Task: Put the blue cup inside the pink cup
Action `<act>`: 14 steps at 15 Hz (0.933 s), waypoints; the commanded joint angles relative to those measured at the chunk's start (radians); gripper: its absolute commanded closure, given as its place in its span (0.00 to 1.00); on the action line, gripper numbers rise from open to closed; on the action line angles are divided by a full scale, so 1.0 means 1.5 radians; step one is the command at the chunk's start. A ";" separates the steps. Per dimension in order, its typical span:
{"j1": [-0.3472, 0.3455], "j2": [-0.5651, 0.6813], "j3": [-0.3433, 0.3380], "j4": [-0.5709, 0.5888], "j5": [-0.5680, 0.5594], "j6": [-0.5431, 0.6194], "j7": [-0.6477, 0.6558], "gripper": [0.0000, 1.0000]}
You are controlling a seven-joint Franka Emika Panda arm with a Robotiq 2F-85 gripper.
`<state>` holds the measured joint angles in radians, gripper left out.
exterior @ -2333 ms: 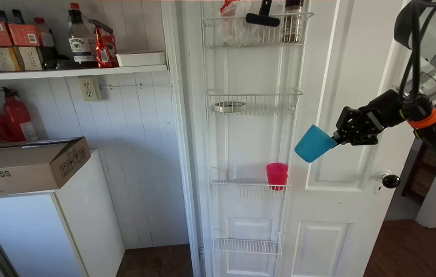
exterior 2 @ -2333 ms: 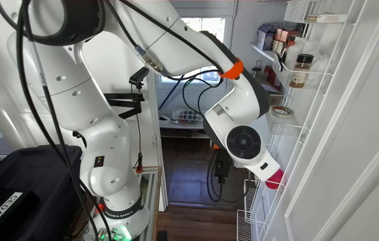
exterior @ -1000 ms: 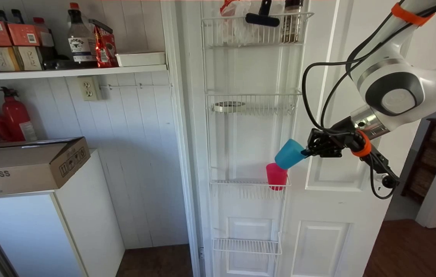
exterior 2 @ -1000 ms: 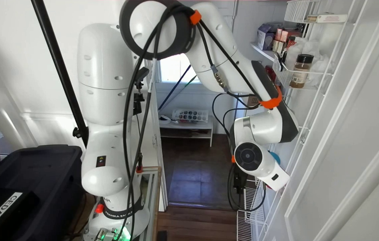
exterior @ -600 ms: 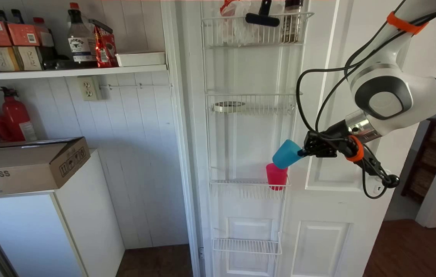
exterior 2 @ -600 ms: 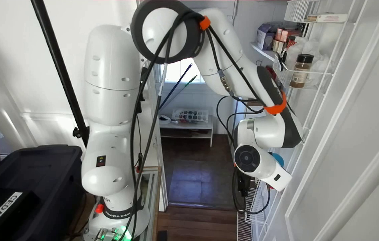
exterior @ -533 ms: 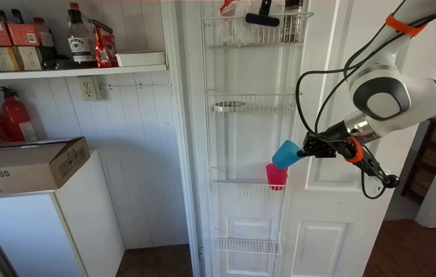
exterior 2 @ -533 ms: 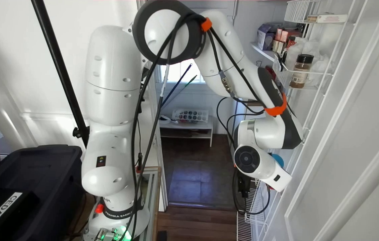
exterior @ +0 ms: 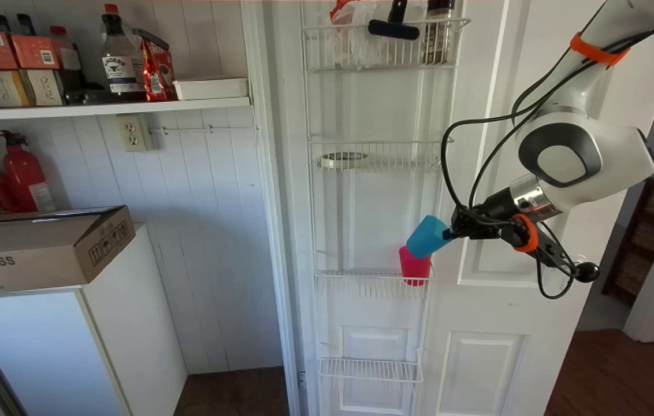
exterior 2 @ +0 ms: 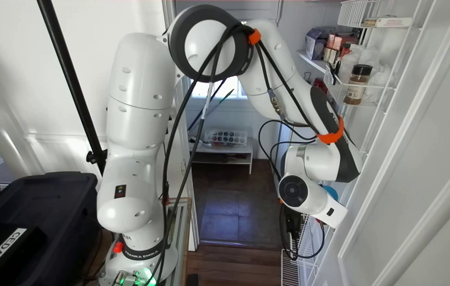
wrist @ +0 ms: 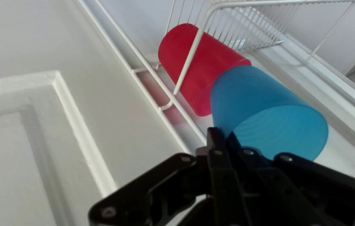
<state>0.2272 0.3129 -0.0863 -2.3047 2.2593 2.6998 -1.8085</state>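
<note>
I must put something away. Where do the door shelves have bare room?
In an exterior view, bare wire shows left of the pink cup and, higher, right of the ring. Crowded: around blue cup, gripper and plastic bag.

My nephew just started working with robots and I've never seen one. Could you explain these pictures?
The white machine is a robot arm. Two pictures come from cameras standing outside it; the close-up is from a camera on its wrist. The black gripper at its end pinches the wall of the blue cup, which is tilted. The pink cup stands in a wire rack on the door. In the close-up, the blue cup's bottom hides part of the pink cup's rim; I can't tell whether it is inside.
</note>
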 commanded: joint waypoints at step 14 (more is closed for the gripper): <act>0.026 0.040 0.000 0.033 0.017 0.066 -0.032 0.99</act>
<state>0.2506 0.3544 -0.0858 -2.2818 2.2657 2.7583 -1.8507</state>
